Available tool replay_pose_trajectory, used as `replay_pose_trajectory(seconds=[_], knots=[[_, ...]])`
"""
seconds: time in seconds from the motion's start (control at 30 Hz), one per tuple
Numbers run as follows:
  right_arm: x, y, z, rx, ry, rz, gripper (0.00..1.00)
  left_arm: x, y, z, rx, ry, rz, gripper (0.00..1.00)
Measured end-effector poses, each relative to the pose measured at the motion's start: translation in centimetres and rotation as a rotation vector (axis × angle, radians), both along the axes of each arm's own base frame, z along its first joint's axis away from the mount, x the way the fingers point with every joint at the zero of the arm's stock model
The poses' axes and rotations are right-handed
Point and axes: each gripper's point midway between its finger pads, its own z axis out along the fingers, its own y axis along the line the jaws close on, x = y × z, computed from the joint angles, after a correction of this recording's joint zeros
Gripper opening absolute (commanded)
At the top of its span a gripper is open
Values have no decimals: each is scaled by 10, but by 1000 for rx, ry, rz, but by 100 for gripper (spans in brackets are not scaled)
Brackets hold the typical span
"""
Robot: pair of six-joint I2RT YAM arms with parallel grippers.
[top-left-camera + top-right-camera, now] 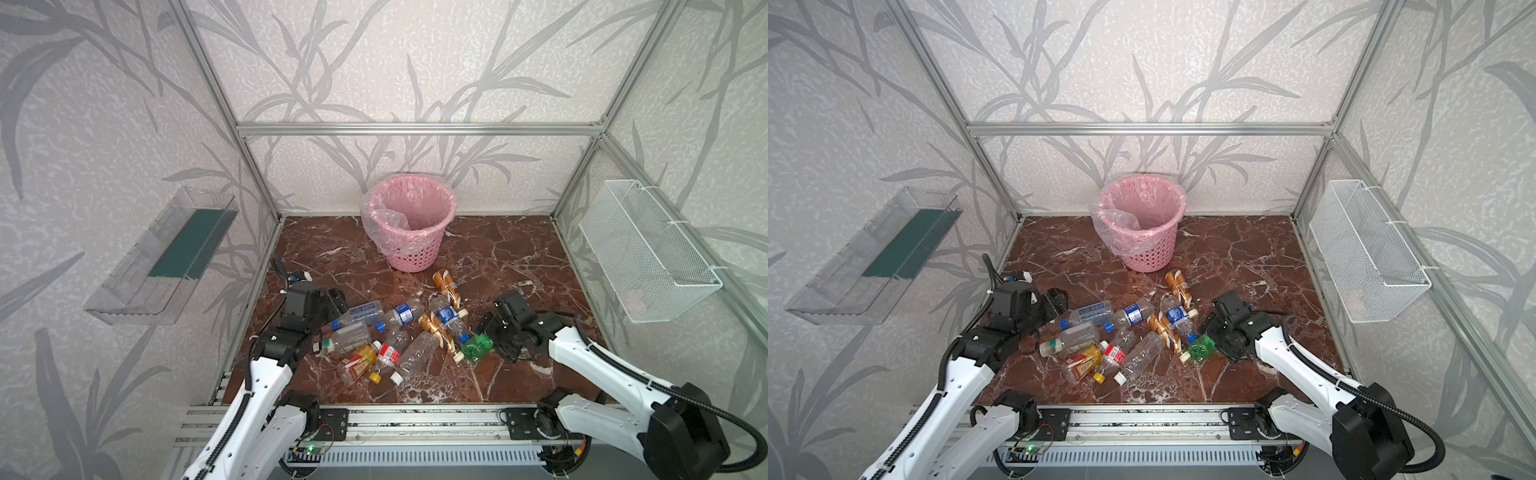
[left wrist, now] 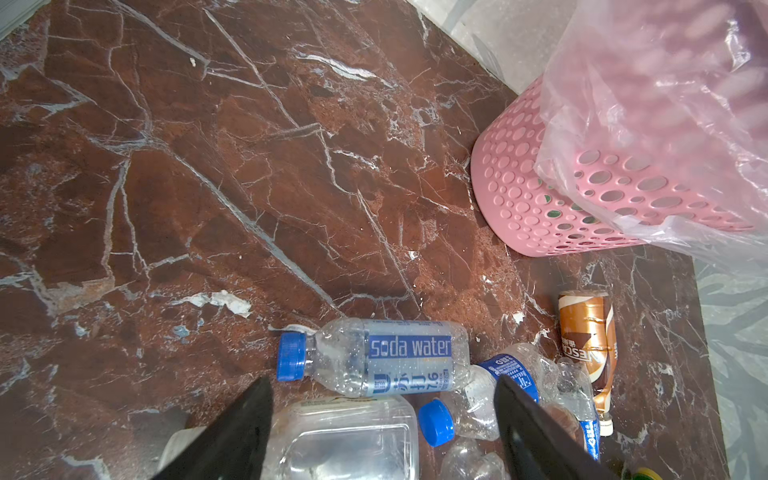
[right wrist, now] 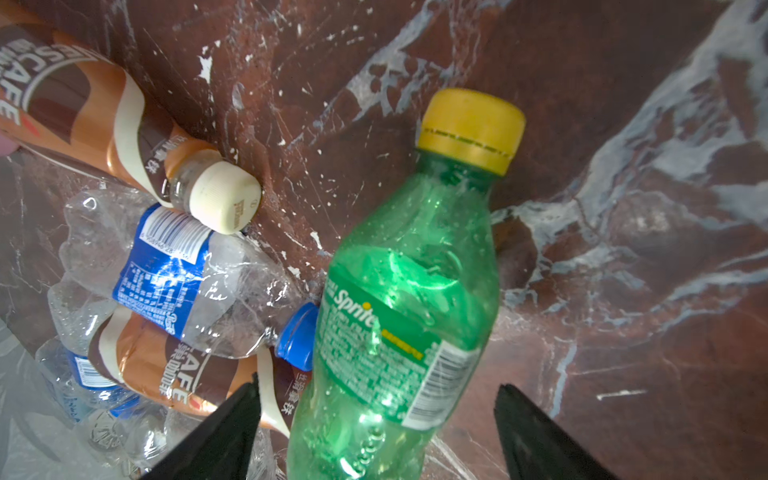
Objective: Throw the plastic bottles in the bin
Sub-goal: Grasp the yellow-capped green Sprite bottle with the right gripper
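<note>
Several plastic bottles [image 1: 405, 332] lie in a heap on the brown marble floor, in front of the pink bin [image 1: 411, 253]. My left gripper [image 2: 382, 415] hovers open over the heap's left end, its fingers either side of a clear squarish bottle [image 2: 340, 440]. Just beyond lies a blue-capped soda water bottle [image 2: 395, 357]. My right gripper [image 3: 374, 428] is open at the heap's right end. A green bottle [image 3: 407, 299] with a yellow cap lies between its fingers, with a gap on one side. Orange-brown bottles [image 1: 446, 286] lie nearer the bin.
A clear acrylic tray [image 1: 166, 257] hangs on the left wall and a white wire basket [image 1: 648, 253] on the right wall. Aluminium posts frame the floor, with a rail [image 1: 415, 419] along the front. The bin's bag liner [image 2: 665, 124] drapes over its rim.
</note>
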Motion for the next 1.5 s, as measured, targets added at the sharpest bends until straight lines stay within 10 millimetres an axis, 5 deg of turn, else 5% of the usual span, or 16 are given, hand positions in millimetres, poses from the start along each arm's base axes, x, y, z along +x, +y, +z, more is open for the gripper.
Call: replay_pose_trajectory(seconds=[0.33,0.87,1.5], knots=[[-4,-3,-21,-20,34,-1,85,0,0,0,0,0,0,83],[-6,-14,-27,-74,8,14,58,0,0,0,-1,0,0,84],[-12,-17,-27,-167,-47,310,42,0,0,-3,0,8,0,83]])
